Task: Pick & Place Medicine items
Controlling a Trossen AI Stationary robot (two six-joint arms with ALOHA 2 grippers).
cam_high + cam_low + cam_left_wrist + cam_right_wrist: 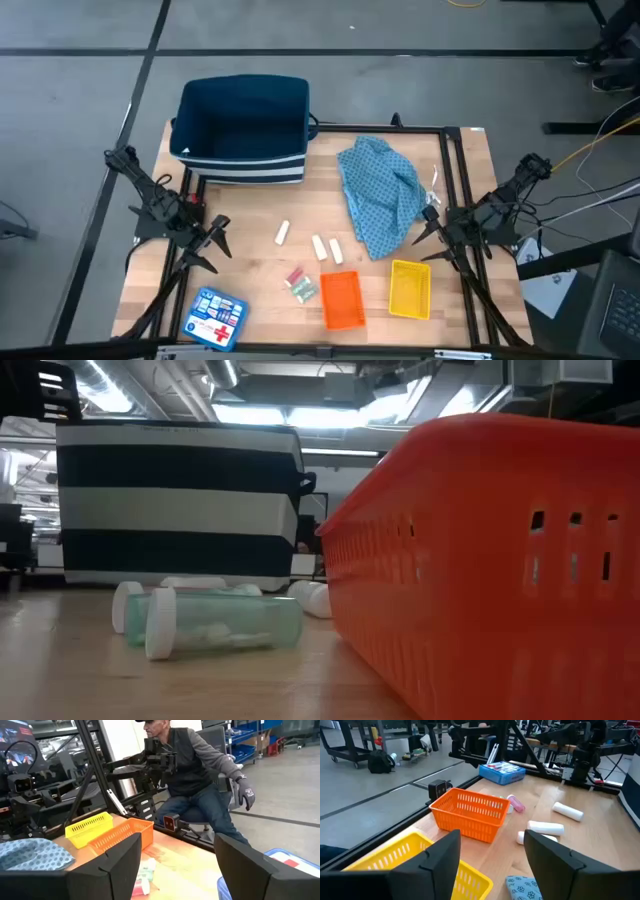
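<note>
The left gripper (pixel 216 243) waits at the table's left edge, jaws spread and empty. Three white bottles (pixel 322 247) lie mid-table, small pink and green bottles just beside the orange tray (pixel 341 299). The right gripper (pixel 428 228) waits beside the cloth (pixel 382 195), jaws apart, holding nothing.

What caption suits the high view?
Three white cylindrical bottles lie on the wooden table between two waiting arms, near orange and yellow plastic trays.

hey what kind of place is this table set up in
Most likely a robotics lab or workshop. A wooden table stands on a bare concrete floor with both robot arms idle at its sides, a seated person waits beside more arm rigs, and wheeled carts line the room behind.
</note>
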